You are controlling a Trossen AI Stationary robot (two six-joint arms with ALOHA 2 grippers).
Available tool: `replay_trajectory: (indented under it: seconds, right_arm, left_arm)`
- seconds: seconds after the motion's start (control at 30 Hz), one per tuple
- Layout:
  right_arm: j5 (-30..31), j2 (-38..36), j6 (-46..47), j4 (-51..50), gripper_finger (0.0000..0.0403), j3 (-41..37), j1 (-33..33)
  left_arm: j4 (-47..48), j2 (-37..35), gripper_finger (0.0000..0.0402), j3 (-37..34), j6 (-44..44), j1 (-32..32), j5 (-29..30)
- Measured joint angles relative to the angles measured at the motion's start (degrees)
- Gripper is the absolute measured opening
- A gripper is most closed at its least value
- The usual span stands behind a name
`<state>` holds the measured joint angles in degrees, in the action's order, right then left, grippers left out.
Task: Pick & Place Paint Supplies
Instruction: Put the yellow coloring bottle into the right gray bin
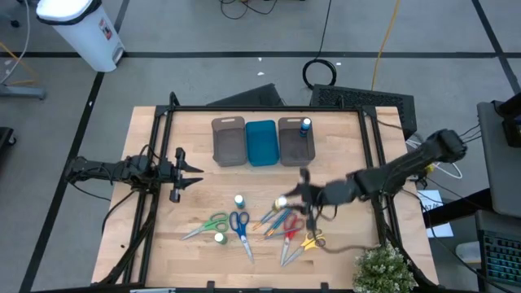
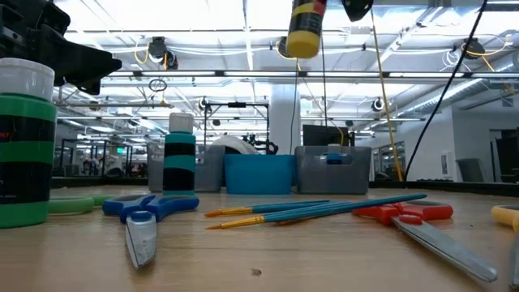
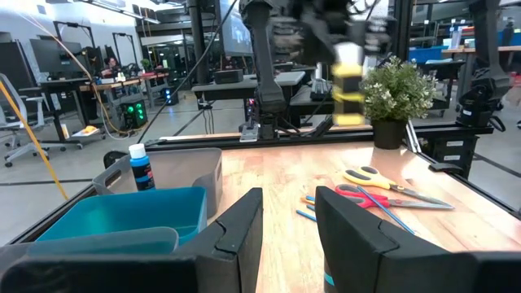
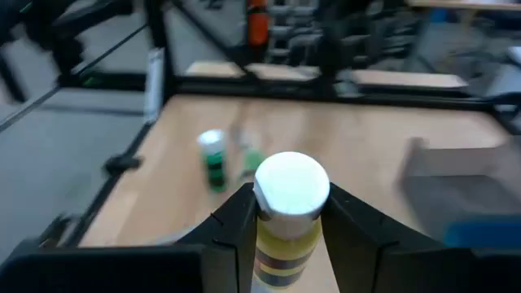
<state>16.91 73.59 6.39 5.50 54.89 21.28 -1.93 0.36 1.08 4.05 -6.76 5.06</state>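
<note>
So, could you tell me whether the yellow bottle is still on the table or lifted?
Lifted. The yellow bottle hangs clear above the table in the low view, gripped between the right gripper's jaws.

Yellow-banded white bottle (image 4: pixel 286 213), green-striped bottle (image 2: pixel 180 161), blue tray (image 1: pixel 261 142), red scissors (image 2: pixel 422 223)

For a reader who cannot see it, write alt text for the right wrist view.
The right gripper holds a yellow paint bottle with a white cap above a wooden table. A green bottle stands on the table beyond it, and a grey tray sits off to one side.
</note>
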Motion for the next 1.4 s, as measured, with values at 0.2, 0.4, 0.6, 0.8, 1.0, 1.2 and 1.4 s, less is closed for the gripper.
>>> replay_trajectory:
  seconds: [0.2, 0.4, 0.6, 0.8, 1.0, 1.2, 1.4]
  right_arm:
    - [1.0, -6.3, 0.0, -4.6, 0.0101, 0.0, -11.7]
    - [-1.4, -7.0, 0.0, -7.3, 0.0101, -0.2, -25.6]
    - [-5.1, -3.8, 0.0, -6.9, 0.0101, -2.2, -36.6]
    - [-5.2, 1.5, 0.0, -2.2, 0.0101, -5.1, -42.2]
    - [-5.2, 7.9, -0.2, 3.8, 0.0101, -5.6, -44.2]
    - [-5.2, 14.4, -0.9, 11.0, 0.01, -5.6, -45.7]
    - [-5.1, 18.3, 0.4, 13.3, 0.01, -5.7, -47.3]
  left_arm:
    - [0.0, 0.0, 0.0124, 0.0, 0.0, 0.0, 0.0]
    - [0.0, 0.0, 0.0124, 0.0, 0.0, 0.0, 0.0]
    - [0.0, 0.0, 0.0124, 0.0, 0.0, 0.0, 0.0]
    - [0.0, 0.0, 0.0124, 0.0, 0.0, 0.0, 0.0]
    - [0.0, 0.0, 0.0124, 0.0, 0.0, 0.0, 0.0]
    - [0.0, 0.0, 0.0124, 0.0, 0.0, 0.0, 0.0]
    - [0.0, 0.0, 0.0124, 0.0, 0.0, 0.0, 0.0]
